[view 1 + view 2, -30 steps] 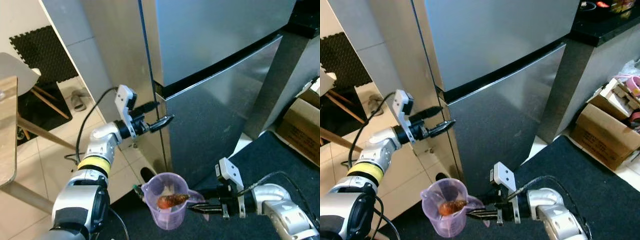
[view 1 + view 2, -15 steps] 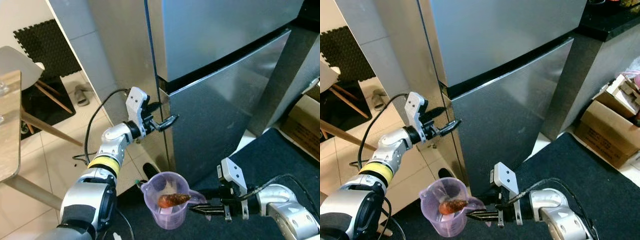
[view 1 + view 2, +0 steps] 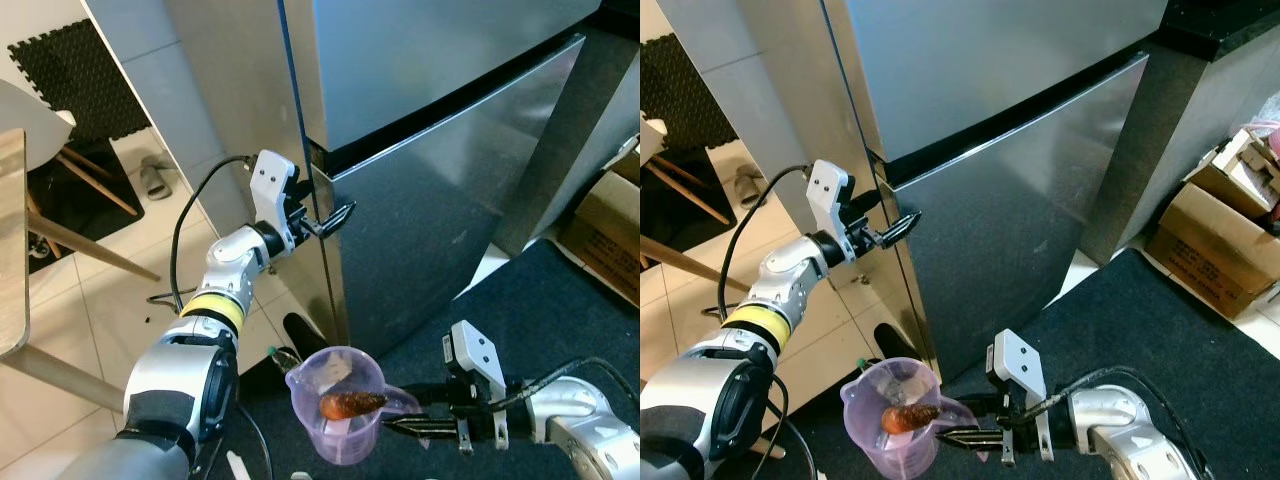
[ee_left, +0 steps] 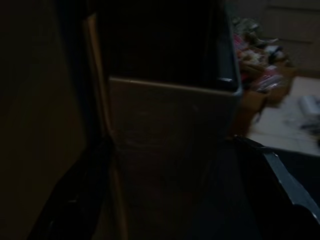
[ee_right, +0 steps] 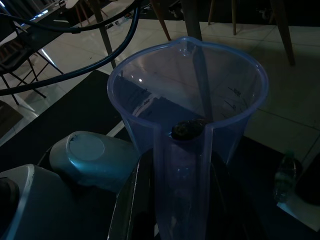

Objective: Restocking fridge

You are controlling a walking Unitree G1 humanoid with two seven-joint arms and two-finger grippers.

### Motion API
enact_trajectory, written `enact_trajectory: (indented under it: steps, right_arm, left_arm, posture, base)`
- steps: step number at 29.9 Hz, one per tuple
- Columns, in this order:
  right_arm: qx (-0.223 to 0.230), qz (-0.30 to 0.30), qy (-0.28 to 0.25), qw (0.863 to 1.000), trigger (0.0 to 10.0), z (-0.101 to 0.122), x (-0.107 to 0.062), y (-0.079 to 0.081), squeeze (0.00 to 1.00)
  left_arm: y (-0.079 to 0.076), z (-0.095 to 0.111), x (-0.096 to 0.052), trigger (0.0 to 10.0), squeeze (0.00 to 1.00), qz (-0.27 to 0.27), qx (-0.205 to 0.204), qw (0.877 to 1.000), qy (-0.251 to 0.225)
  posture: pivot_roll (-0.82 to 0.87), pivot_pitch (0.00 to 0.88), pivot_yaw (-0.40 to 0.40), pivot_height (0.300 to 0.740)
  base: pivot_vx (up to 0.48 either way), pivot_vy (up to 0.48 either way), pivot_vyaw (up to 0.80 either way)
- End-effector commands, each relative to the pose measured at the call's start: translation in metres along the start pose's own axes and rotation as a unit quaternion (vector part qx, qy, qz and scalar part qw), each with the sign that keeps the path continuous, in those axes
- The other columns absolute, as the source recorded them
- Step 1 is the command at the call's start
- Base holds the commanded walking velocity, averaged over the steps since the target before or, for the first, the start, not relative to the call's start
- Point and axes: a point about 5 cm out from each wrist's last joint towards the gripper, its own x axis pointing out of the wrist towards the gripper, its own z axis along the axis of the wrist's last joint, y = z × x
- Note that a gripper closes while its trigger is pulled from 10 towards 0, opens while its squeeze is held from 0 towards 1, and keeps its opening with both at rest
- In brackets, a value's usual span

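Left gripper [image 3: 338,214], fingers slightly spread, sits right at the tall stainless-steel fridge [image 3: 440,190] door's edge, while the right gripper [image 3: 405,425] pinches the translucent purple plastic jug [image 3: 338,402].

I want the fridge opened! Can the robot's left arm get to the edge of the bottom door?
Probably yes. The left gripper is already up at the lower fridge door, by its left edge, with nothing in between. The right gripper is busy holding the purple jug.

no readable text, labels or numbers
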Motion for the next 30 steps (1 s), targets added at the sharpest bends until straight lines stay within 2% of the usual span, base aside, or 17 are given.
enact_trajectory:
  steps: [1, 2, 5, 6, 7, 8, 10, 11, 13, 14, 18, 22, 23, 24, 26, 27, 30]
  right_arm:
    - [0.001, -0.003, -0.006, 1.000, 10.0, 0.003, -0.002, 0.002, 0.00]
    - [0.001, -0.003, -0.006, 1.000, 10.0, 0.003, -0.002, 0.002, 0.00]
    - [0.000, -0.009, -0.006, 1.000, 10.0, 0.004, -0.002, 0.002, 0.00]
    - [0.000, -0.009, -0.006, 1.000, 10.0, 0.004, -0.002, 0.002, 0.00]
    - [-0.002, -0.010, -0.009, 1.000, 10.0, 0.006, -0.001, 0.001, 0.00]
    - [-0.002, -0.010, -0.009, 1.000, 10.0, 0.006, -0.001, 0.001, 0.00]
    - [-0.005, -0.011, -0.014, 1.000, 10.0, 0.008, 0.000, 0.000, 0.00]
    - [-0.005, -0.011, -0.014, 1.000, 10.0, 0.008, 0.000, 0.000, 0.00]
    - [-0.008, -0.011, -0.017, 1.000, 10.0, 0.011, 0.001, -0.001, 0.00]
    - [-0.008, -0.011, -0.017, 1.000, 10.0, 0.011, 0.001, -0.001, 0.00]
    - [-0.016, -0.010, -0.020, 1.000, 10.0, 0.013, 0.005, -0.004, 0.00]
    - [-0.024, -0.009, -0.026, 0.999, 10.0, 0.017, 0.010, -0.008, 0.00]
    - [-0.025, -0.008, -0.027, 0.999, 10.0, 0.018, 0.011, -0.008, 0.00]
    - [-0.025, -0.008, -0.027, 0.999, 10.0, 0.018, 0.011, -0.008, 0.00]
    - [-0.028, -0.008, -0.028, 0.999, 10.0, 0.019, 0.012, -0.011, 0.00]
    - [-0.028, -0.008, -0.028, 0.999, 10.0, 0.019, 0.012, -0.011, 0.00]
    - [-0.030, -0.010, -0.029, 0.999, 10.0, 0.019, 0.013, -0.013, 0.00]
  left_arm:
    - [-0.018, 0.004, 0.012, 10.0, 0.00, -0.094, -0.012, 0.995, -0.010]
    - [-0.018, 0.004, 0.012, 10.0, 0.00, -0.094, -0.012, 0.995, -0.010]
    - [-0.049, 0.004, 0.022, 10.0, 0.00, -0.241, -0.055, 0.968, -0.033]
    - [-0.049, 0.004, 0.022, 10.0, 0.00, -0.241, -0.055, 0.968, -0.033]
    - [-0.065, 0.002, 0.024, 10.0, 0.00, -0.296, -0.072, 0.952, -0.042]
    - [-0.065, 0.002, 0.024, 10.0, 0.00, -0.296, -0.072, 0.952, -0.042]
    - [-0.090, 0.002, 0.028, 10.0, 0.00, -0.352, -0.099, 0.928, -0.069]
    - [-0.090, 0.002, 0.028, 10.0, 0.00, -0.352, -0.099, 0.928, -0.069]
    - [-0.107, 0.012, 0.030, 10.0, 0.00, -0.381, -0.138, 0.908, -0.109]
    - [-0.107, 0.012, 0.030, 10.0, 0.00, -0.381, -0.138, 0.908, -0.109]
    - [-0.130, 0.021, 0.025, 10.0, 0.00, -0.428, -0.165, 0.879, -0.130]
    - [-0.132, 0.010, 0.019, 10.0, 0.00, -0.424, -0.153, 0.886, -0.110]
    - [-0.124, 0.006, 0.017, 10.0, 0.00, -0.402, -0.153, 0.897, -0.108]
    - [-0.124, 0.006, 0.017, 10.0, 0.00, -0.402, -0.153, 0.897, -0.108]
    - [-0.104, -0.002, 0.006, 10.0, 0.00, -0.347, -0.152, 0.920, -0.100]
    - [-0.104, -0.002, 0.006, 10.0, 0.00, -0.347, -0.152, 0.920, -0.100]
    - [-0.087, -0.007, -0.006, 10.0, 0.00, -0.297, -0.146, 0.940, -0.090]
  posture:
    - [-0.15, 0.212, 0.112, 0.740]
    - [-0.15, 0.212, 0.112, 0.740]
    - [-0.15, 0.206, 0.116, 0.740]
    - [-0.15, 0.206, 0.116, 0.740]
    - [-0.15, 0.205, 0.117, 0.740]
    - [-0.15, 0.205, 0.117, 0.740]
    - [-0.14, 0.197, 0.119, 0.740]
    - [-0.14, 0.197, 0.119, 0.740]
    - [-0.14, 0.188, 0.118, 0.740]
    - [-0.14, 0.188, 0.118, 0.740]
    - [-0.13, 0.171, 0.116, 0.740]
    - [-0.12, 0.158, 0.115, 0.740]
    - [-0.11, 0.151, 0.116, 0.740]
    - [-0.11, 0.151, 0.116, 0.740]
    - [-0.10, 0.141, 0.116, 0.740]
    - [-0.10, 0.141, 0.116, 0.740]
    - [-0.10, 0.136, 0.114, 0.740]
  base:
    - [0.000, 0.000, 0.00]
    - [0.000, 0.000, 0.00]
    - [0.000, 0.000, 0.00]
    - [0.000, 0.000, 0.00]
    - [0.000, 0.000, 0.00]
    - [0.000, 0.000, 0.00]
    - [0.000, 0.000, 0.00]
    - [0.000, 0.000, 0.00]
    - [0.000, 0.000, 0.00]
    - [0.000, 0.000, 0.00]
    - [0.000, 0.000, 0.00]
    - [0.000, 0.000, 0.00]
    - [0.000, 0.000, 0.00]
    - [0.000, 0.000, 0.00]
    - [0.000, 0.000, 0.00]
    - [0.000, 0.000, 0.00]
    - [0.000, 0.000, 0.00]
